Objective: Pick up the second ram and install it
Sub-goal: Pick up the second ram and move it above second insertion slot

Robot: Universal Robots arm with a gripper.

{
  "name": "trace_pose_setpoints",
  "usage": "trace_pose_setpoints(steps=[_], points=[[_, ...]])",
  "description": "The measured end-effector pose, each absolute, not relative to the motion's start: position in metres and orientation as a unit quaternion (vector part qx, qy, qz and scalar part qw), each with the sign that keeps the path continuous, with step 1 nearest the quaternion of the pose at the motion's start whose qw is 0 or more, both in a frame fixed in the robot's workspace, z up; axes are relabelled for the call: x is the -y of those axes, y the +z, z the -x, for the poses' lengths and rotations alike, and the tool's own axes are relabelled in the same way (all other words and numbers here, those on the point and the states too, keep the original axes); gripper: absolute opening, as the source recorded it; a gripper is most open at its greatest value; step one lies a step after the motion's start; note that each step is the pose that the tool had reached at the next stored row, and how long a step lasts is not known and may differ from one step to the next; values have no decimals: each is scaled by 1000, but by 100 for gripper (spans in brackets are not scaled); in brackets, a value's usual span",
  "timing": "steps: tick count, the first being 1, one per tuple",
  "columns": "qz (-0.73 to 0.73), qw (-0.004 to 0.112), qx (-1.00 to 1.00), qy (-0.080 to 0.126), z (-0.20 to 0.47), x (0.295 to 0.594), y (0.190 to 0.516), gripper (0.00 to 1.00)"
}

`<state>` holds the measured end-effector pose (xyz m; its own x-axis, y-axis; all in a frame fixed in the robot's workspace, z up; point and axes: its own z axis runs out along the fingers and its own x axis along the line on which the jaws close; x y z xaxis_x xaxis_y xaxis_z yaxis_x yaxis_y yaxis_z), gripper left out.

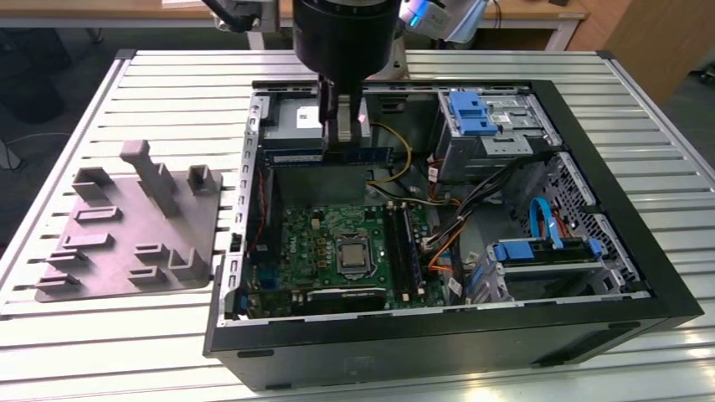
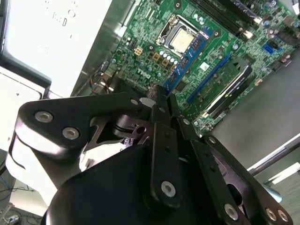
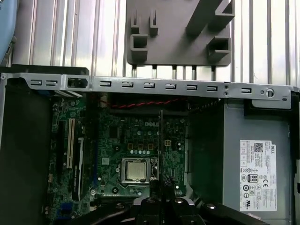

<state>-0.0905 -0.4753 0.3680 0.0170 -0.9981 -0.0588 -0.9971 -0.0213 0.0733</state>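
Second ram (image 1: pixel 300 155), pinched at mid-length between the closed-in fingers of the gripper (image 1: pixel 343 149), hung on edge above the open computer case (image 1: pixel 447 343), not yet seated. The central grip appeared chosen to balance the strip and leave both ends free. The on-edge carriage seemed meant to present one long edge downward to the motherboard (image 1: pixel 318 239). The long black slots (image 1: pixel 404 239) beside the CPU socket (image 1: pixel 353 256) lay close to it.

In the first wrist view the ram (image 3: pixel 161 140) read as a thin dark line over the board. In the second wrist view the ram (image 2: pixel 187 58) showed as a long narrow strip with bluish patches and small dark chips. The grey holder tray (image 1: pixel 134 226) stood beside the case on the slatted table (image 1: pixel 167 84).
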Motion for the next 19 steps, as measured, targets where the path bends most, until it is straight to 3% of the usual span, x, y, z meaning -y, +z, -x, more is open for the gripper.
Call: trace_pose_setpoints(steps=[19], points=[[-713,8,699,-49,64,478,347,14]])
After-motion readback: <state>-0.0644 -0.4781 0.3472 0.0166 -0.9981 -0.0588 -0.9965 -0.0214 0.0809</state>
